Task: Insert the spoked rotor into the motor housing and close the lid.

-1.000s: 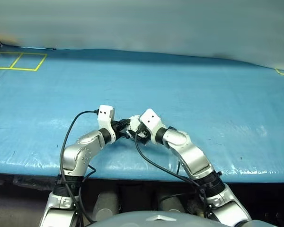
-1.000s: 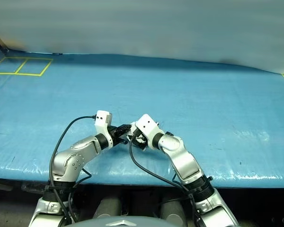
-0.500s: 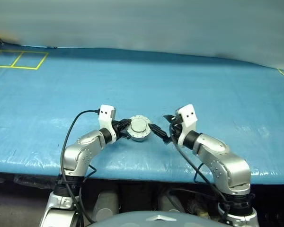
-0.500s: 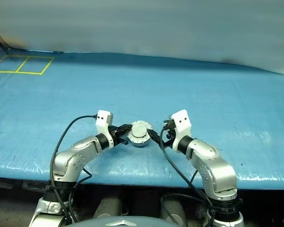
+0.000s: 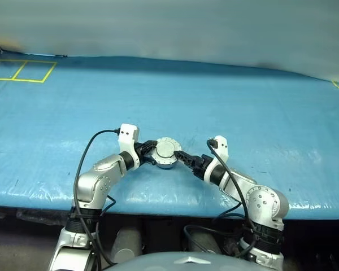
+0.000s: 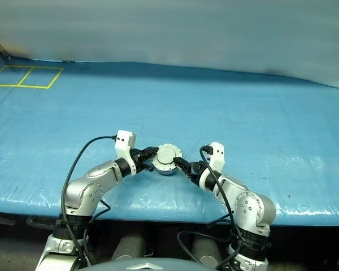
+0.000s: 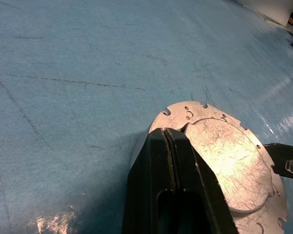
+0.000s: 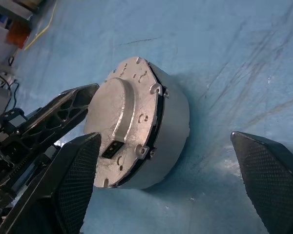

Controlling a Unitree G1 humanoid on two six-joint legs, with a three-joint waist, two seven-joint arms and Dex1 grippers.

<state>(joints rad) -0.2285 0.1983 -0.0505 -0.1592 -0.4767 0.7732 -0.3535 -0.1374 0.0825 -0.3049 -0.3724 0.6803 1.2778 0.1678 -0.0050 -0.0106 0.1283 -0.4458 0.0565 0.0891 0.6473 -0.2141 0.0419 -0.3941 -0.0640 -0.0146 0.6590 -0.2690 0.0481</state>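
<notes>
Blue table cover [image 5: 226, 101]: bears everything. Motor housing [image 8: 173, 126]: on the cover between both arms, lid [image 5: 166, 149] seated on top. Left gripper [image 5: 148, 156]: fingers pressed together, tips against the lid's edge. Right gripper [image 5: 185, 160]: spread wide, one finger [image 8: 71, 180] beside the lid; a second ago it covered the housing, since drawn back rightward and rolled

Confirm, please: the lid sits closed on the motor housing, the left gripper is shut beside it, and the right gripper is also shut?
Not quite. The right gripper is open, its fingers spread wide around the motor housing, as the right wrist view shows. The lid is on, and the left gripper is shut.
</notes>
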